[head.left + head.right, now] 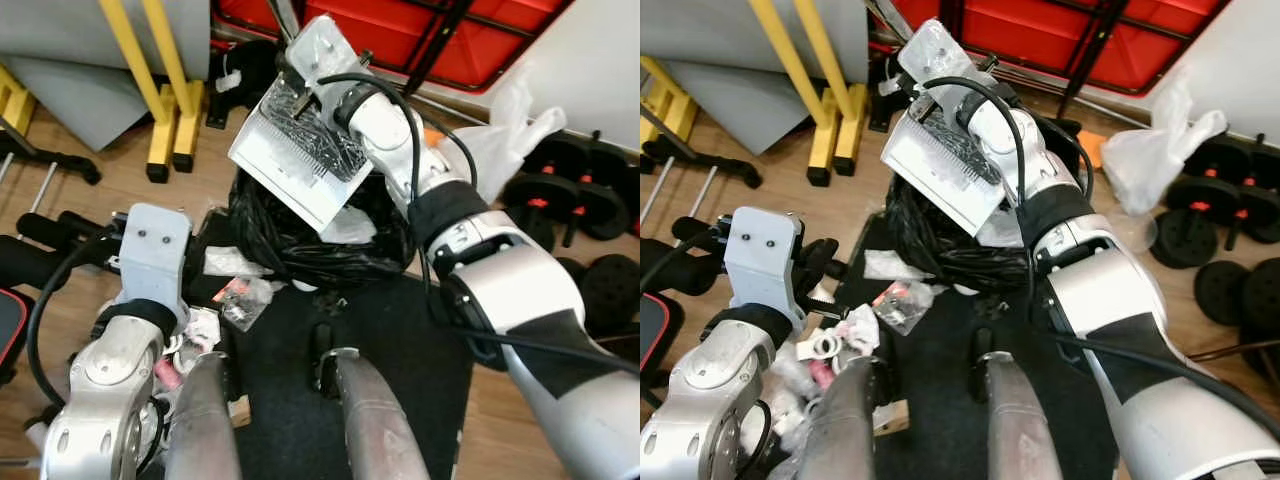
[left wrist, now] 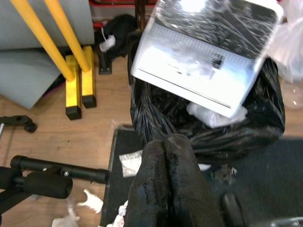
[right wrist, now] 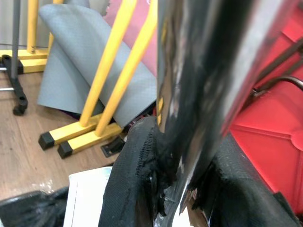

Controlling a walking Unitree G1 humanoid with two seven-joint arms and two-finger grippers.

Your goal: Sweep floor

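My right gripper [image 3: 184,156] is shut on the shiny handle of a white dustpan [image 1: 300,150]. The pan is held up and tilted over the open mouth of a black rubbish bag [image 1: 290,245]; clear plastic wrap covers its dark part. In the left wrist view the dustpan [image 2: 203,56] hangs above the bag [image 2: 265,118]. My left gripper [image 2: 165,142] is shut with nothing in it, low at the left near the bag. Crumpled wrappers and bits of plastic litter [image 1: 900,300] lie on the floor beside the black mat [image 1: 390,380].
Yellow frame legs [image 1: 170,110] and a grey mat [image 1: 80,90] stand at the back left, red crates [image 1: 420,30] behind. Dumbbells [image 1: 580,190] and a white plastic bag [image 1: 500,140] are at the right. A padded black bar [image 2: 42,179] lies at the left.
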